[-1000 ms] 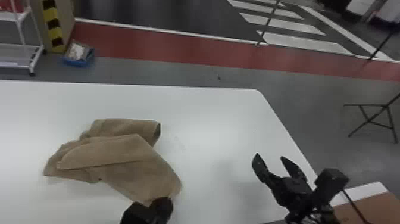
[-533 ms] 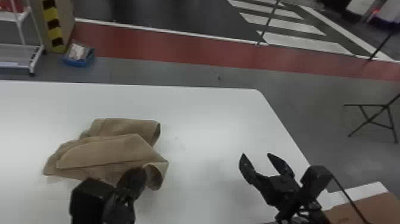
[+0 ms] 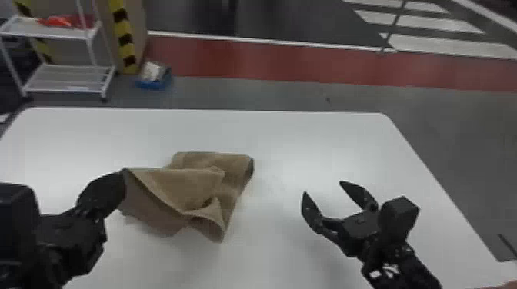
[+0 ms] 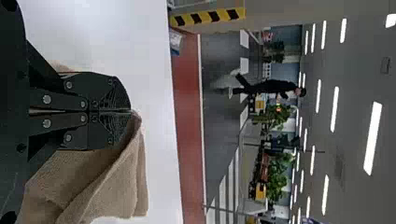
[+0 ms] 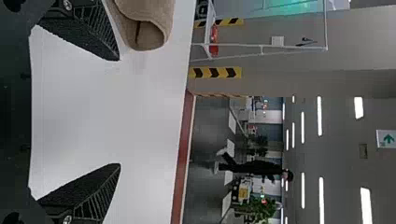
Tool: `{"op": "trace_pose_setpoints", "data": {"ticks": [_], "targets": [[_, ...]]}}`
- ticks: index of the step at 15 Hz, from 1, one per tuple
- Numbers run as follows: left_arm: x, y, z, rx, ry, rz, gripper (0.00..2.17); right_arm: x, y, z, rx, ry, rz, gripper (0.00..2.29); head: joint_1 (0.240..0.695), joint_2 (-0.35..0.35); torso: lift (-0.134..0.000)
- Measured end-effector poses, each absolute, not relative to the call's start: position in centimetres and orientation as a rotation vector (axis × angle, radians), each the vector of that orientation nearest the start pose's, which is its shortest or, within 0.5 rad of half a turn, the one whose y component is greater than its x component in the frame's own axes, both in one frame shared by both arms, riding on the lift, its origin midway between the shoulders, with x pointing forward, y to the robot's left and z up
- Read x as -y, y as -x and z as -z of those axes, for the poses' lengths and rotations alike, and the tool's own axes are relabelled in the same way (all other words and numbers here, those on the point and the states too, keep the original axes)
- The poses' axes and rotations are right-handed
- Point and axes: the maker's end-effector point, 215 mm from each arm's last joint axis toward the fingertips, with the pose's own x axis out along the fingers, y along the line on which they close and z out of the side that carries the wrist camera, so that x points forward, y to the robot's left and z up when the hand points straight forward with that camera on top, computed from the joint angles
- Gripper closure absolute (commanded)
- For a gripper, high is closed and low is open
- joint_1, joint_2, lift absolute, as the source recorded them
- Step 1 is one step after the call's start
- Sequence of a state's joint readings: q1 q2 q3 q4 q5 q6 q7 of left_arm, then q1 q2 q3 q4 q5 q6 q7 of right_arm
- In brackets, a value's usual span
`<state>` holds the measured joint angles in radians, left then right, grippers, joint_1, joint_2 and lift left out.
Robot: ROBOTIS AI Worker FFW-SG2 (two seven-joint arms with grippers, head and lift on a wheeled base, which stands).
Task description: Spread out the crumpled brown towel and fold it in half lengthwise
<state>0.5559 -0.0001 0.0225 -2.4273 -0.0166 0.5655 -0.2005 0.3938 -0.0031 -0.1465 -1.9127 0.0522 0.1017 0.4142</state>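
Pinches a corner of the brown towel in the left gripper, with jaws pressed together on the cloth, reaching forward and to the right from the head view's left side. Holds that corner up off the white counter, with the rest of the towel draping away to the right, rumpled and partly folded over itself. Points the right gripper forward and a little left above the counter, to the right of the towel and apart from it, with jaws spread wide. Loses part of the left arm past the head view's left edge and part of the right arm past the bottom edge. Hides some towel behind the left gripper in its own wrist view. Cannot tell how the folds lie underneath.
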Motion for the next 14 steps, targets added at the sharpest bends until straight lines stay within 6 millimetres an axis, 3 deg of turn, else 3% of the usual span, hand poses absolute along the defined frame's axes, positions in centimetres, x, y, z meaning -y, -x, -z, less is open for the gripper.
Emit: {"op": "trace_pose_setpoints", "data": {"ticks": [3, 4, 7, 11, 14], "targets": [[-24.9, -42.0, 31.4, -0.257, 0.009, 0.094, 1.38, 18.8, -47.0, 40.9, -0.194, 0.116, -0.34, 0.09, 0.695, 0.054, -0.124], [-26.1, -41.9, 31.3, -0.258, 0.011, 0.074, 1.38, 17.7, -47.3, 41.4, -0.201, 0.137, -0.359, 0.09, 0.695, 0.102, -0.124], [-28.8, -41.6, 31.5, -0.271, 0.015, 0.032, 1.38, 15.5, -48.0, 42.0, -0.203, 0.193, -0.399, 0.09, 0.695, 0.153, -0.124], [-29.3, -41.5, 32.2, -0.288, 0.022, 0.028, 1.38, 12.6, -49.6, 41.4, -0.178, 0.384, -0.453, 0.09, 0.695, 0.2, -0.124], [-29.0, -41.5, 32.6, -0.294, 0.026, 0.039, 1.38, 10.7, -50.5, 42.5, -0.205, 0.51, -0.486, 0.09, 0.695, 0.216, -0.124]]}}
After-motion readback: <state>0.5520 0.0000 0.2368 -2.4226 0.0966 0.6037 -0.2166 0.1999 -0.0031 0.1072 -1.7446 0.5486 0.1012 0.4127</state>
